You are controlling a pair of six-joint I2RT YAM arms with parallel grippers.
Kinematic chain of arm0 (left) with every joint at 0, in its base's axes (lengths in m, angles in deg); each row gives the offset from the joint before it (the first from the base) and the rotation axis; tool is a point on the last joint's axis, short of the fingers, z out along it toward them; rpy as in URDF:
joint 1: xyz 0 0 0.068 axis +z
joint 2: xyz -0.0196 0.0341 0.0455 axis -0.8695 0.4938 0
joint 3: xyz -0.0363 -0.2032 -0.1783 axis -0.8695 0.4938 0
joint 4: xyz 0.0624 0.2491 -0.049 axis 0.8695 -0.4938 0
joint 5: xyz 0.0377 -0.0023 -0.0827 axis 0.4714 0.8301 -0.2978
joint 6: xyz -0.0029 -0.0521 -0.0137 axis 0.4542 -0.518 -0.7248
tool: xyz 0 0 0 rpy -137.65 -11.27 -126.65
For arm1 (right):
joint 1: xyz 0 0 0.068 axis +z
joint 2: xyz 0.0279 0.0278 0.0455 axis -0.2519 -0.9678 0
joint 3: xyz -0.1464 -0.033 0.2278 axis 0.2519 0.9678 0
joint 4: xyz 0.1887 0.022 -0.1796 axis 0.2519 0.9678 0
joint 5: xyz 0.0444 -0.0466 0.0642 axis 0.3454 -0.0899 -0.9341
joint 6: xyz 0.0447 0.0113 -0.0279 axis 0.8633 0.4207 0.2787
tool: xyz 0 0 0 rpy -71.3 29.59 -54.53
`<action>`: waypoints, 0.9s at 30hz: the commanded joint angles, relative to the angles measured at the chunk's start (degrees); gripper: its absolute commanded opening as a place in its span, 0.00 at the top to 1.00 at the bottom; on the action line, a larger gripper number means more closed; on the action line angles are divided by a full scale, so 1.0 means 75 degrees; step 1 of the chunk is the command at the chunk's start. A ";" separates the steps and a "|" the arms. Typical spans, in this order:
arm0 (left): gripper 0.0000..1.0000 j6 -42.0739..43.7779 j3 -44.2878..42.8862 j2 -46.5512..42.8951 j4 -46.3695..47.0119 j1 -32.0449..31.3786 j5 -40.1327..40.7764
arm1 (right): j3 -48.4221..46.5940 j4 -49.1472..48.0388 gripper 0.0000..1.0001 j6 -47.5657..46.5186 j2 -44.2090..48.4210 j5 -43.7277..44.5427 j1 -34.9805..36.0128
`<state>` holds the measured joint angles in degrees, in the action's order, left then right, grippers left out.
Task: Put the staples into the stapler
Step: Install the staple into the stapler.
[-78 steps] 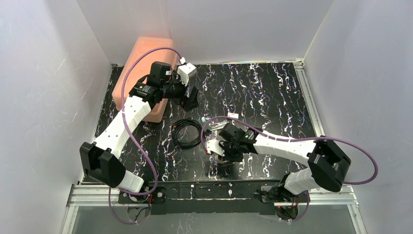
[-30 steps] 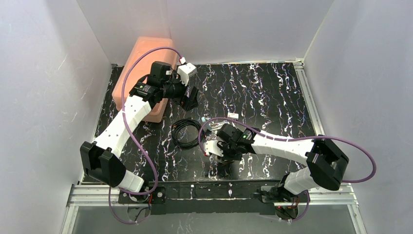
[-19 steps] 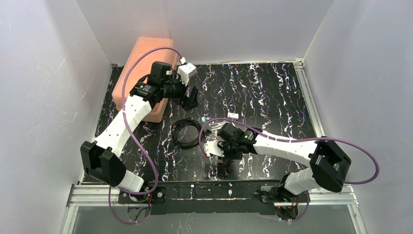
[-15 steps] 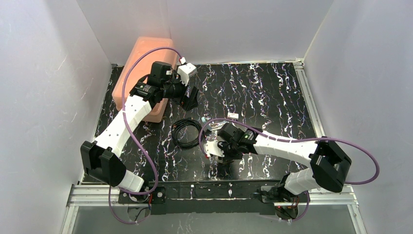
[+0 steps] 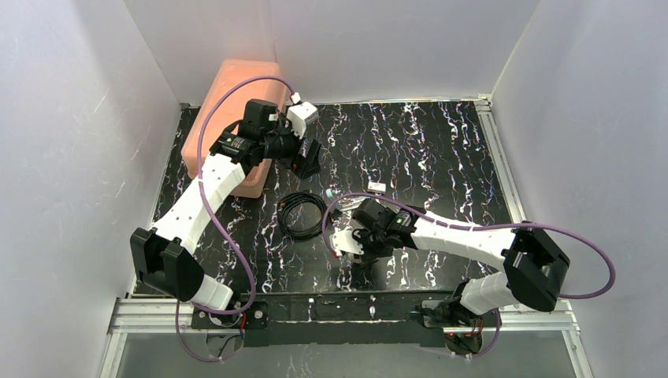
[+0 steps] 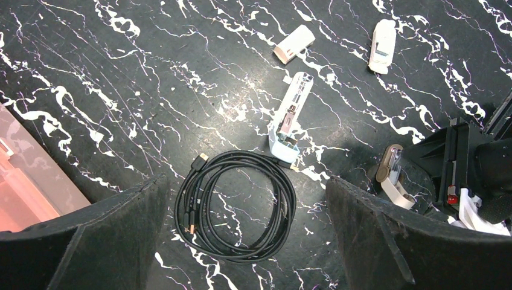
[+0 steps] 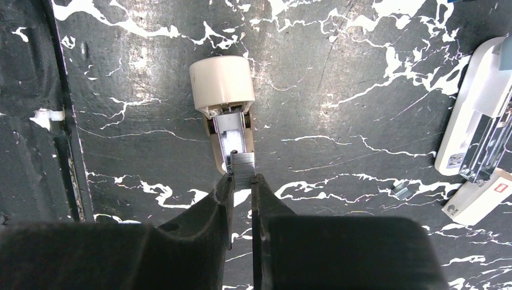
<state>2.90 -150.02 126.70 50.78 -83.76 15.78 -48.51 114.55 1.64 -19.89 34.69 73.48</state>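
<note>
right gripper (image 7: 242, 180): nearly closed, the staples (image 7: 243, 163) are pinched between its fingertips; it is held low over the worktop (image 5: 425, 150), toward the near edge, about midway along it
staples: short silvery strip, front end set against the open end of a silver channel
beige piece (image 7: 222, 84): rounded cap with the silver channel; lies flat just ahead of the right gripper; also seen from the left wrist (image 6: 392, 172)
stapler (image 6: 291, 115): light-blue and white, lies open near the worktop centre, metal rail exposed, blue end touching the cable (image 6: 284, 205); not gripped
cardboard sleeve (image 7: 477, 202): tan, red label, just beside the stapler (image 7: 468, 121)
left gripper (image 6: 244, 181): spread wide, nothing held; it is held high over the far left part of the worktop, beside the pink box (image 5: 228, 118)
white block (image 6: 294, 44): near the stapler's far end, not touching it
second white item (image 6: 382, 45): apart from the block; kind cannot be told
</note>
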 commanded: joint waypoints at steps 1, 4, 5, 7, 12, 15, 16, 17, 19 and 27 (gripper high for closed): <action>0.02 0.0095 -0.0274 0.0002 -0.0138 0.0038 -0.0030 | -0.0062 -0.0096 0.99 -0.0172 0.0156 0.0071 0.0044; 0.01 0.0094 -0.0274 -0.0003 -0.0143 0.0043 -0.0031 | -0.0062 -0.0086 0.99 -0.0188 0.0130 0.0083 0.0069; 0.02 0.0095 -0.0276 0.0005 -0.0136 0.0054 -0.0034 | -0.0062 -0.0086 0.99 -0.0193 0.0115 0.0083 0.0080; 0.01 0.0095 -0.0277 -0.0002 -0.0146 0.0042 -0.0032 | -0.0042 -0.0096 0.99 -0.0194 0.0087 0.0115 0.0089; 0.02 0.0093 -0.0265 -0.0001 -0.0135 0.0053 -0.0031 | -0.0051 -0.0066 0.99 -0.0119 0.0055 0.0057 0.0117; 0.02 0.0095 -0.0261 -0.0001 -0.0135 0.0047 -0.0030 | -0.0056 -0.0010 0.99 -0.0067 0.0030 0.0038 0.0158; 0.02 0.0095 -0.0264 -0.0001 -0.0142 0.0052 -0.0028 | -0.0068 0.0012 0.99 -0.0046 0.0021 0.0037 0.0168; 0.01 0.0095 -0.0265 0.0008 -0.0132 0.0046 -0.0029 | -0.0073 0.0017 0.99 -0.0026 0.0006 0.0046 0.0181; 0.01 0.0091 -0.0269 0.0010 -0.0135 0.0055 -0.0031 | -0.0084 0.0027 0.99 0.0015 -0.0021 0.0116 0.0191; 0.02 0.0095 -0.0276 0.0005 -0.0135 0.0044 -0.0019 | -0.0027 0.0021 0.99 0.0043 -0.0091 0.0194 0.0216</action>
<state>3.07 -150.02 126.72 50.69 -83.76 15.78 -48.49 114.57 1.40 -20.06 35.58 74.73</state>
